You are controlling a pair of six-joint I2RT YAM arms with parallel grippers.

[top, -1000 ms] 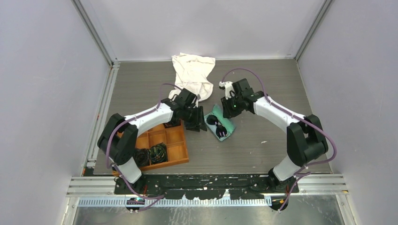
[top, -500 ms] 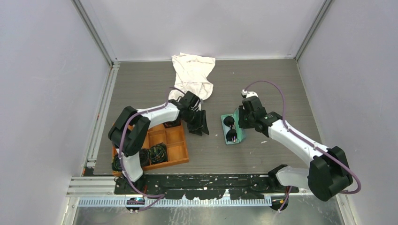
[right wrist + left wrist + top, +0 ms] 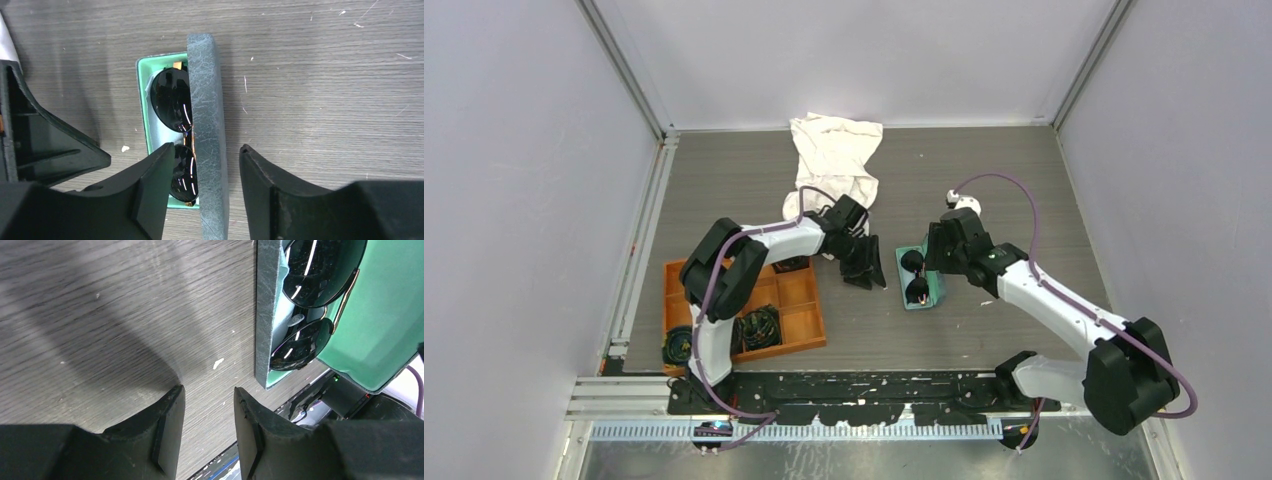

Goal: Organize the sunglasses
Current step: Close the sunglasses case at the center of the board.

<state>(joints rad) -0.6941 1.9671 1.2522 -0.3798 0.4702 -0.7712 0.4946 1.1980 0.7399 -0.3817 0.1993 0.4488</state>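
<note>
One orange wooden tray [image 3: 796,297] sits at the grey bench's [image 3: 984,170] near-left corner. Mid-bench, one pair of dark-lensed sunglasses [image 3: 176,107] lies inside one grey-blue, mint-lined case [image 3: 207,100]. Your right pincer [image 3: 206,155] is spread astride its raised lid. Your left pincer [image 3: 207,395] is spread and empty, just beside the case. If you push the lid unbraced, the case may skid or pinch the frame. One white cloth [image 3: 834,150] lies at the far edge.

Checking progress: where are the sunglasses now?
Top view: the sunglasses lie inside the open glasses case, mid-table, right of the left gripper, the right gripper straddling its lid.
</note>
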